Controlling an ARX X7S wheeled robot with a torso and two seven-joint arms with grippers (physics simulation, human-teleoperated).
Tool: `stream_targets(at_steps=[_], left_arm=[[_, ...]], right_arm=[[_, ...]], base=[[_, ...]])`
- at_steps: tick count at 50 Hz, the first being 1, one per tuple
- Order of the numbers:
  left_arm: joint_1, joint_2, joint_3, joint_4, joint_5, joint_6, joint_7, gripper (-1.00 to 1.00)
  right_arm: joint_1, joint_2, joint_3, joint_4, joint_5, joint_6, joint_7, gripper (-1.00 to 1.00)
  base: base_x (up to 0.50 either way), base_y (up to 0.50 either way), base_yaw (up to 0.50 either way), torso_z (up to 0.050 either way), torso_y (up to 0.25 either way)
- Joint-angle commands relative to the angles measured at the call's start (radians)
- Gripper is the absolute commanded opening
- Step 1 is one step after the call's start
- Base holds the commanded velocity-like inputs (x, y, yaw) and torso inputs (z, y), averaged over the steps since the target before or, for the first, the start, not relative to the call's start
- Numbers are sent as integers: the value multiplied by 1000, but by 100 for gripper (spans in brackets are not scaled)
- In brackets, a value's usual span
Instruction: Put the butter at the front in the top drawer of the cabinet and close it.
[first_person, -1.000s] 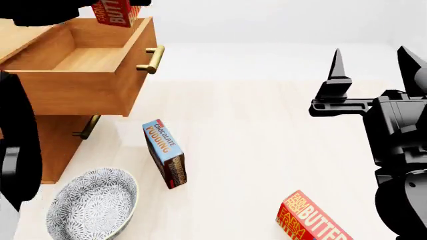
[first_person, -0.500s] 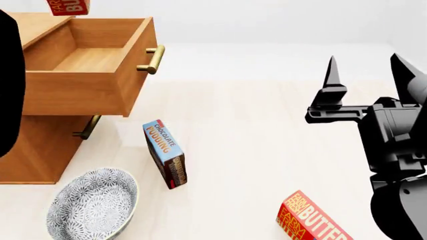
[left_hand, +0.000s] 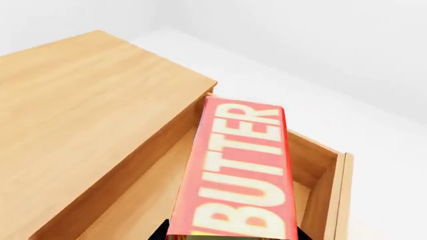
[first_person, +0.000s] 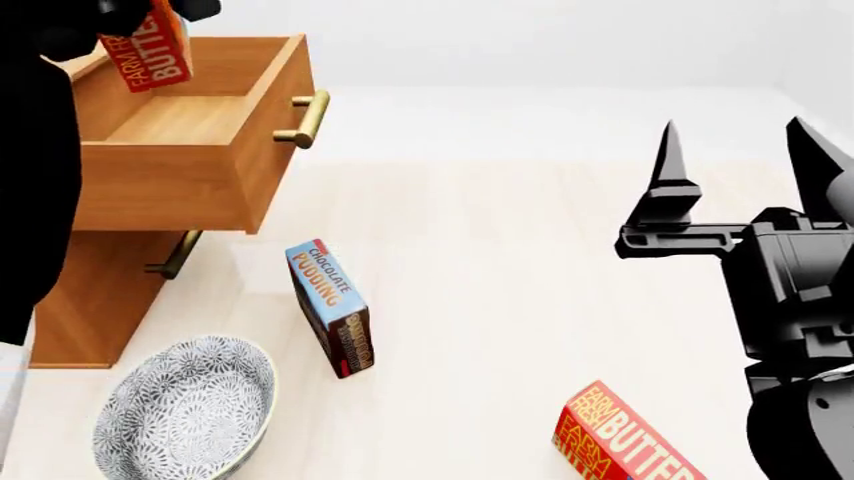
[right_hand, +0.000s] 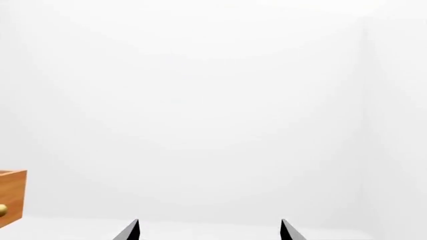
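Since half a second ago I have brought the butter (first_person: 150, 48) down from the top edge of the head view, so it now hangs over the back of the open top drawer (first_person: 180, 120), tilted, with its lettering running up the box. In the left wrist view the same butter (left_hand: 241, 175) fills the middle, its far end over the drawer's plain wooden inside and close to the rear wall. My left gripper is barely visible there, only dark corners at the box's near end, so I judge its jaws are closed on the box, which is off the wood.

The cabinet (first_person: 94, 300) stands with that drawer pulled well out and its brass handle (first_person: 307, 118) free.

My right gripper (first_person: 742, 160) hovers well apart over the surface (first_person: 534, 250), jaws spread wide and empty.

A chocolate pudding box (first_person: 331, 308), a patterned bowl (first_person: 187, 410) and a second butter box (first_person: 625, 435) lie on the surface.

By my reckoning the drawer is open and the pick is done; lowering, letting go and pushing the drawer shut remain.
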Motion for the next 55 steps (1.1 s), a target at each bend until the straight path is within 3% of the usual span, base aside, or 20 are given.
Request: stream_targets(at_steps=[1, 16, 55], left_arm=[[27, 5, -96, 0, 26, 63, -30, -100], [131, 17, -150, 0, 28, 240, -97, -100], [156, 26, -79, 0, 35, 299, -124, -100]], right_arm=[[-28, -4, -2, 13, -2, -37, -7, 100], [-64, -10, -13, 51, -13, -96, -21, 100], [-106, -14, -33, 73, -3, -140, -25, 100]], base=[[0, 0, 0, 0, 0], [0, 0, 0, 1, 1], [0, 0, 0, 1, 1]])
